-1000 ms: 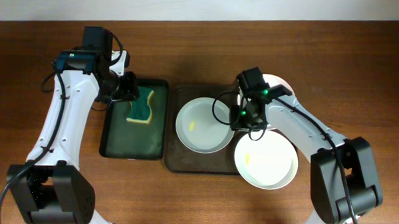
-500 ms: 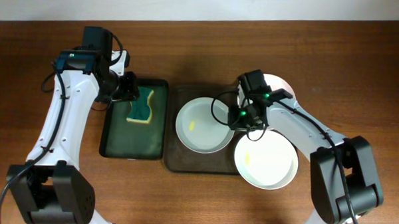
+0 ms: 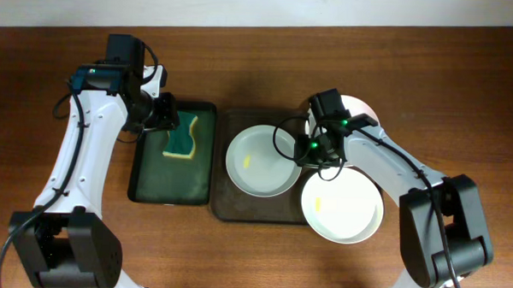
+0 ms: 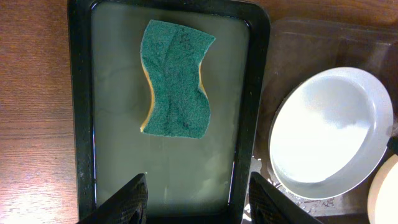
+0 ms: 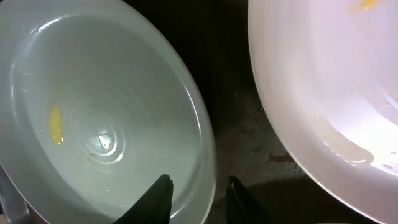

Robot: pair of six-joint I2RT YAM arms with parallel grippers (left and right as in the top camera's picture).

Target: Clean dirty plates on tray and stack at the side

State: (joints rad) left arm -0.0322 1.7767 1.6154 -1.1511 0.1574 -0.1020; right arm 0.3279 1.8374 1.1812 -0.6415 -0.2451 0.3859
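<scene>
Right gripper (image 5: 198, 186): jaws parted astride the rim of the smeared plate (image 3: 260, 161) on the tray (image 3: 228, 210), likely set to pinch it. Second plate (image 3: 342, 205) crowds just beside, overhanging the tray. Third plate (image 3: 360, 107) sits partly under the arm. Left gripper (image 4: 198, 186): jaws released, above the green tray (image 4: 81, 112) holding the sponge (image 4: 174, 78).

tray (image 5: 239, 134) strip: narrow, hemmed by centre plate (image 5: 112, 93) and neighbouring plate (image 5: 323, 74)
sponge (image 4: 174, 78) top: reachable from above
green tray (image 4: 79, 124) rim: low wall around

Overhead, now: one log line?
left gripper: open, near sponge | right gripper: open, astride plate rim | plate: yellow smear
</scene>
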